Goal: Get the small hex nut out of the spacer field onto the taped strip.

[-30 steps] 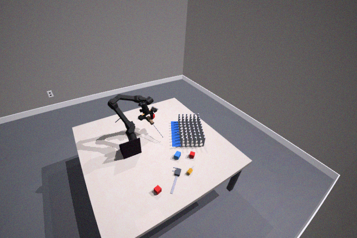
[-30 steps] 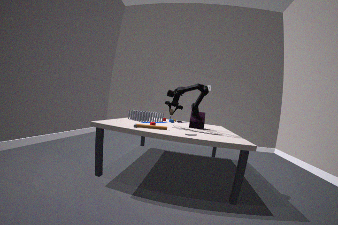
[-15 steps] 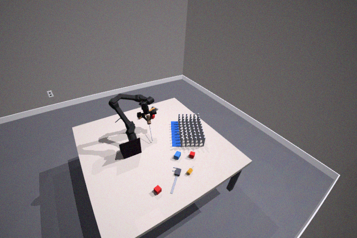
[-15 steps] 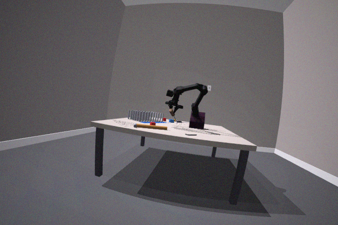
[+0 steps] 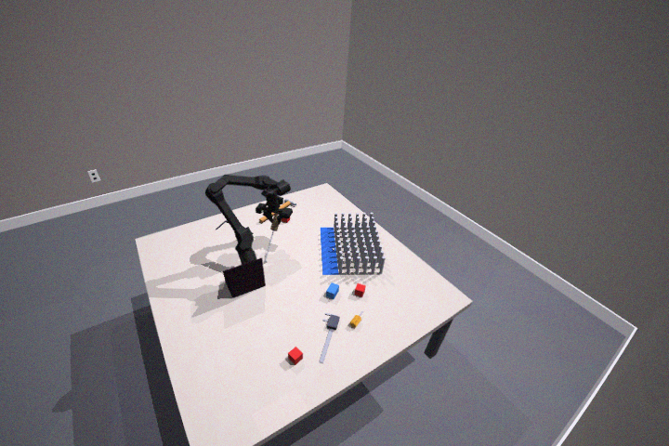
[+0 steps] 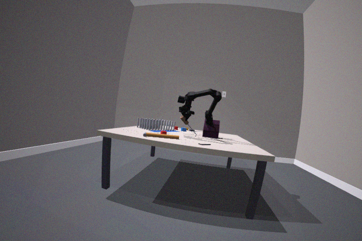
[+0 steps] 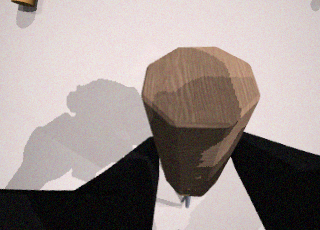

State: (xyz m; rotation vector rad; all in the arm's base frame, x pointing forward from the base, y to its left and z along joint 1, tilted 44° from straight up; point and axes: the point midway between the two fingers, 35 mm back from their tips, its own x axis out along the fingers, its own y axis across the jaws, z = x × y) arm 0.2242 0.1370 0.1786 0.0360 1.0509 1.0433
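Note:
My gripper is shut on the hook tool's brown wooden handle. The tool hangs point down above the table, between the arm's base and the spacers; its thin metal rod slopes down to the table top. The grid of standing grey spacers stands apart to the right in the top view. The blue taped strip lies along the field's near side. The nut is hidden among the spacers.
A hammer with an orange handle lies behind the gripper. A blue cube, two red cubes, a grey flat-bladed tool and a small yellow piece lie nearer the table's front. The dark base block stands left.

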